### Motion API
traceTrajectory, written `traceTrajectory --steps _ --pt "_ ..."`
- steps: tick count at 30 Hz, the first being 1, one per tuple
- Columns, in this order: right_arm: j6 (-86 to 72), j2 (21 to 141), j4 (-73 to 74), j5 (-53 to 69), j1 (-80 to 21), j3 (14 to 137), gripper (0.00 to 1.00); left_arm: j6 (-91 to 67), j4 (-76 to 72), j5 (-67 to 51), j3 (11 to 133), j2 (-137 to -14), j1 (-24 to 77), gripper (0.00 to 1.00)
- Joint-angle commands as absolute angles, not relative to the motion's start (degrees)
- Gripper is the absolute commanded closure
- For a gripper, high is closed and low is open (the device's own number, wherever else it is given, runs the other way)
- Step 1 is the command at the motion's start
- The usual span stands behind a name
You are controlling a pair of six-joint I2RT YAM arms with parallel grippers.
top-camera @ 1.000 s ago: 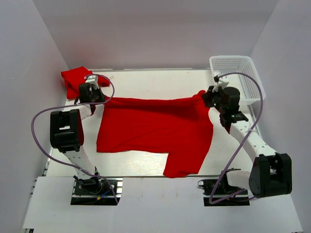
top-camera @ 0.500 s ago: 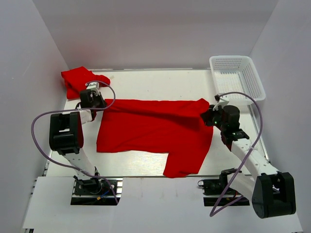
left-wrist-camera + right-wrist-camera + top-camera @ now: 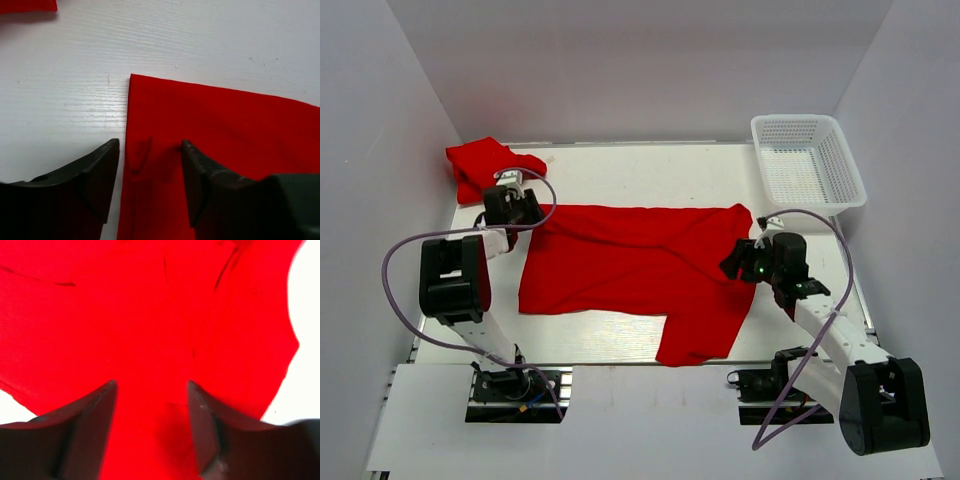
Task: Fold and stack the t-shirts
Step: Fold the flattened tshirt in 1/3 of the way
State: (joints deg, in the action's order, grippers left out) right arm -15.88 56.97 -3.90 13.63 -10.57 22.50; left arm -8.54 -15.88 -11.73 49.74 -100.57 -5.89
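T-shirt one, a plain bright red short-sleeved cloth t-shirt (image 3: 630, 265), lies spread across the middle of the white table (image 3: 600, 338), with one sleeve reaching almost to the near edge. At its right edge the right gripper (image 3: 731, 267) hangs low over the cloth, and the wrist view shows its jaws apart with nothing pinched. At the far left corner of the shirt the left gripper (image 3: 150, 170) is also spread wide, straddling the hem, with a small raised wrinkle between its fingers (image 3: 100, 175). The likely trouble is a thin bite. If the left jaws close on that wrinkle alone, the corner could slip free mid-fold. On the right, where the cloth already creases, the gripper could gather extra cloth and skew the fold. A pull toward the near edge might drag the sleeve off the table. Open room lies along the far edge. It is bounded by the crumpled red t-shirt (image 3: 480, 165) in the far left corner, close behind the left gripper, and the white plastic mesh basket (image 3: 810, 160) at the far right corner.
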Motion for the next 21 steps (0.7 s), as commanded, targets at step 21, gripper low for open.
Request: traceTrajectory --steps 21 --pt "-11.69 82.25 -6.95 9.05 -10.28 48.51 0.30 -5.27 -9.40 -19.50 51.69 -86.30 -3.87 0.60"
